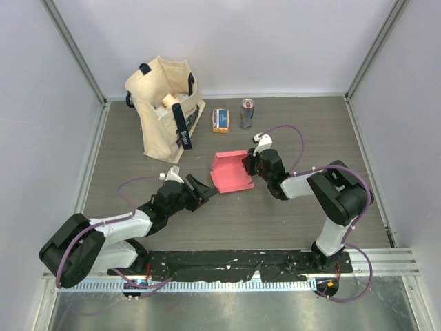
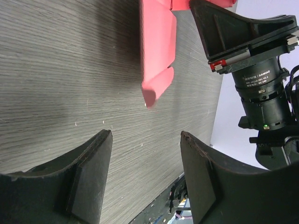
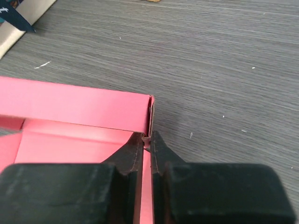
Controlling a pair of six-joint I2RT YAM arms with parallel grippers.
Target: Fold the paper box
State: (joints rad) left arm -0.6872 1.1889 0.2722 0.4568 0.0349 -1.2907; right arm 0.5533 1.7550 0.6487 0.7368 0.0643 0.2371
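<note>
The paper box (image 1: 231, 172) was found lying partly folded on the table (image 1: 310, 131), with its walls raised, and one raised wall was pinched near a corner between the closed fingers of the right gripper (image 3: 146, 140). The left gripper (image 2: 145, 135) was held wide open and empty, with the box's loose flap just ahead of its fingertips and untouched. Beyond the right gripper a small orange-and-blue packet (image 1: 220, 120) and a can (image 1: 247, 114) were placed side by side; beyond the left gripper a beige tote bag (image 1: 165, 114) was set

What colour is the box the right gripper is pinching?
The paper box is plain pinkish-red, clearest in the right wrist view.
</note>
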